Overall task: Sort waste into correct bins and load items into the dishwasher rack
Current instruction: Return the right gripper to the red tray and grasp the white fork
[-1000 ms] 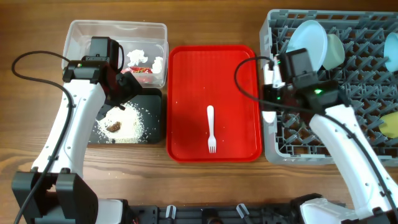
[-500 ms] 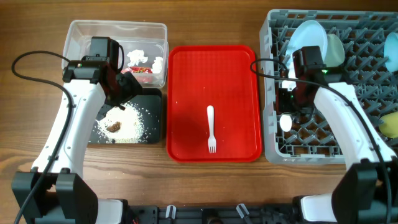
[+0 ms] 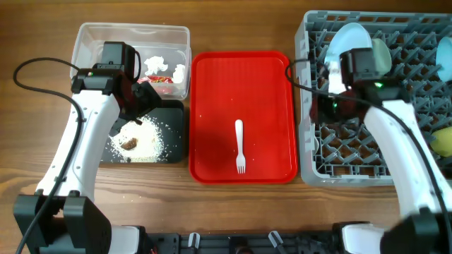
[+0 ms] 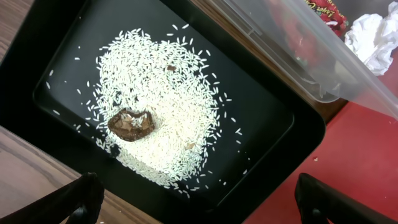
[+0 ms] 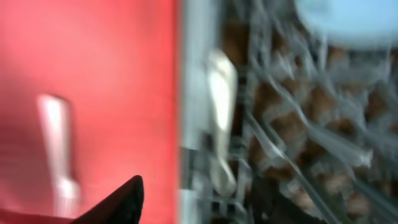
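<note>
Right end effector point(image 5: 199, 202) open, empty, now over rack point(image 3: 311, 166) at right edge of table point(image 3: 233, 28); spoon point(image 5: 221, 99) dropped in, fork point(image 3: 239, 144) is my next pick.

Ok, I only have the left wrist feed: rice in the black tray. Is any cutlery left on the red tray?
Observer: Yes, one white fork lies on the red tray, tines toward the robot.
Operator: And the spoon?
Observer: The right wrist view, though blurred, shows a white spoon lying in the dishwasher rack, just inside its left wall.
Operator: Where's the right arm?
Observer: The right gripper hangs open over the rack's left side, near the light blue plate.
</note>
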Robot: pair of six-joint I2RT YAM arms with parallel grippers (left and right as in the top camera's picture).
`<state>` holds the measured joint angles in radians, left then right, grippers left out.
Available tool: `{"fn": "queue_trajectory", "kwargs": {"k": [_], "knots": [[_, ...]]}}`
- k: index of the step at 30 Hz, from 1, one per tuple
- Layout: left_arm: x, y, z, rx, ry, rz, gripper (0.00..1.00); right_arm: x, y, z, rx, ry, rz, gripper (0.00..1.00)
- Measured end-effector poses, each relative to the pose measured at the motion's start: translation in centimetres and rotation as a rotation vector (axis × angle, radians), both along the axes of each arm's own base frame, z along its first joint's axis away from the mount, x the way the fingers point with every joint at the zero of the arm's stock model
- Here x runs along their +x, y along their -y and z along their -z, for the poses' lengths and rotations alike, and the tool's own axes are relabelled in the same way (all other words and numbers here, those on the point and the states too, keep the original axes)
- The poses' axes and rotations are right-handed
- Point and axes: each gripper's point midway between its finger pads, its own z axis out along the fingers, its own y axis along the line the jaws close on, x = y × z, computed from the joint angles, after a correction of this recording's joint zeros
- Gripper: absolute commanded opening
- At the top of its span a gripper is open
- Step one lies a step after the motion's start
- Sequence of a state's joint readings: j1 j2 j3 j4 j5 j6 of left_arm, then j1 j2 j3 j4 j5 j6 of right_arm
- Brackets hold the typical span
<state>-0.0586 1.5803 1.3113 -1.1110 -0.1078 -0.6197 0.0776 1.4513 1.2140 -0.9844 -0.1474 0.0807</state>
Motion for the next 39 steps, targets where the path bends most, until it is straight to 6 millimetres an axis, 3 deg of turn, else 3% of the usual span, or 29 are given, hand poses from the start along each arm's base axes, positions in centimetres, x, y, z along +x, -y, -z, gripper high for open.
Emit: {"fn": "queue_trajectory", "kwargs": {"k": [3,7,14,19,28,30,33,34,39], "knots": [[0.0,0.0,0.0,0.0,0.0,0.0,1.0,0.3,-2.4,-2.5,0.068,0.083,-0.064,0.61],[0.0,0.0,0.0,0.0,0.0,0.0,1.0,-0.8,-6.5,-2.5,0.119,0.064,-0.181,0.63],[0.0,0.0,0.0,0.0,0.0,0.0,1.0,-2.8,-13.0,1.3,0.126,-0.067,-0.308,0.63],[0.0,0.0,0.0,0.0,0.0,0.0,1.0,-4.5,-16.1,6.1,0.068,-0.212,-0.312,0.63],[0.0,0.0,0.0,0.0,0.0,0.0,1.0,-5.7,-18.0,13.1,-0.018,-0.359,-0.249,0.58],[0.0,0.0,0.0,0.0,0.0,0.0,1.0,-5.9,-17.9,14.4,-0.044,-0.38,-0.23,0.48],[0.0,0.0,0.0,0.0,0.0,0.0,1.0,-5.4,-17.5,14.6,-0.069,-0.371,-0.19,0.34],[0.0,0.0,0.0,0.0,0.0,0.0,1.0,-5.3,-17.4,14.6,-0.076,-0.37,-0.172,0.24],[0.0,0.0,0.0,0.0,0.0,0.0,1.0,-5.1,-16.4,14.8,-0.127,-0.364,-0.118,0.06]]}}
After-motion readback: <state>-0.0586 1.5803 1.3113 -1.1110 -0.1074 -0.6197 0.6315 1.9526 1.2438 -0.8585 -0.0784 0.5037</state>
